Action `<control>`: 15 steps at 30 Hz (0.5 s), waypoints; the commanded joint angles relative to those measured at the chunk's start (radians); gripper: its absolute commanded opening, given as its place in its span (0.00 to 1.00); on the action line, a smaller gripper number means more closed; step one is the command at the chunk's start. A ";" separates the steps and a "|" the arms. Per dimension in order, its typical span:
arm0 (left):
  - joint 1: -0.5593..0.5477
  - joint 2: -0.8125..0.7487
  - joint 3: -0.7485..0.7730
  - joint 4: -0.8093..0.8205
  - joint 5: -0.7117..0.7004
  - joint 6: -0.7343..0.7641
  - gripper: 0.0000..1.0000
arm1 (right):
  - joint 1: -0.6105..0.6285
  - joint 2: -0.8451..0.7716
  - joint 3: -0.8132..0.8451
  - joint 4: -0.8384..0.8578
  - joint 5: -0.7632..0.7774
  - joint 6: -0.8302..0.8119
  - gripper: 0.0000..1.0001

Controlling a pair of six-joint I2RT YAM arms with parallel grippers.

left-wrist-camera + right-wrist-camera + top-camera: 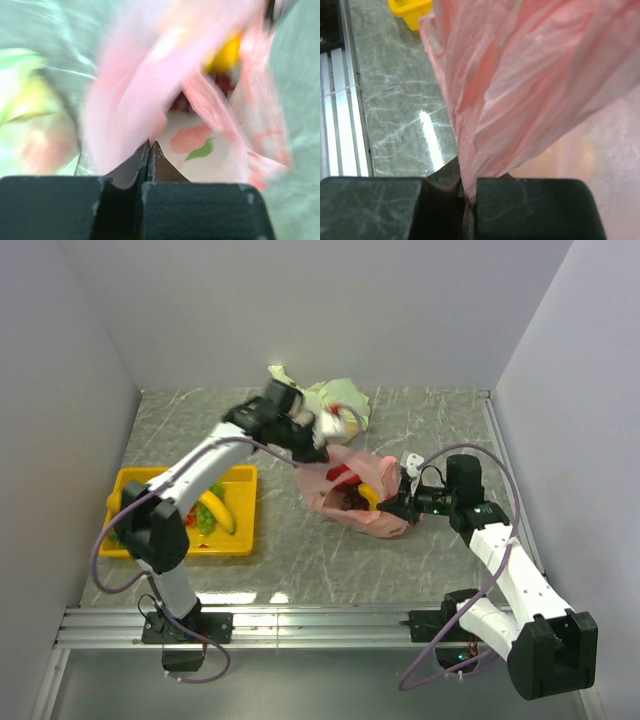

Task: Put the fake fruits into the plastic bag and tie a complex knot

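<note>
Pink plastic bag (345, 480) mid-worktop, some fake fruits (366, 496) inside; right end effector (395, 504) clamped on its right rim, left end effector (312, 448) pinched shut on the far rim, probably to stretch the mouth between them.

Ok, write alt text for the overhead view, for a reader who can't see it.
A pink bag with fruit showing inside sits in the middle of the table, the left pincer at its top edge and the right pincer at its right side. A yellow tray at left holds a banana and grapes; a green bag lies behind.
</note>
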 commanded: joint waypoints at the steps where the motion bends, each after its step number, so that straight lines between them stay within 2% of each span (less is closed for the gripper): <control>1: 0.130 -0.153 0.073 0.066 0.302 -0.460 0.00 | -0.028 -0.036 0.115 -0.200 0.006 -0.064 0.00; 3: 0.162 -0.199 0.009 0.253 0.354 -0.625 0.00 | -0.040 -0.046 0.163 -0.280 0.008 -0.076 0.00; 4: 0.185 -0.257 -0.101 0.334 0.369 -0.784 0.00 | -0.048 -0.047 0.175 -0.296 0.003 -0.064 0.00; 5: 0.191 -0.285 -0.157 0.496 0.374 -0.878 0.00 | -0.065 -0.047 0.207 -0.334 -0.015 -0.059 0.00; 7: 0.199 -0.356 -0.307 0.600 0.349 -0.998 0.00 | -0.079 -0.041 0.237 -0.362 -0.030 -0.032 0.00; 10: 0.202 -0.405 -0.447 0.698 0.300 -1.045 0.01 | -0.080 -0.007 0.244 -0.334 -0.034 0.061 0.00; 11: 0.202 -0.408 -0.459 0.700 0.294 -1.042 0.04 | -0.079 0.023 0.237 -0.296 -0.038 0.091 0.00; 12: 0.202 -0.413 -0.458 0.680 0.288 -1.036 0.17 | -0.080 0.040 0.238 -0.284 -0.043 0.112 0.00; 15: 0.205 -0.411 -0.388 0.564 0.283 -0.955 0.41 | -0.079 0.109 0.257 -0.228 -0.046 0.191 0.00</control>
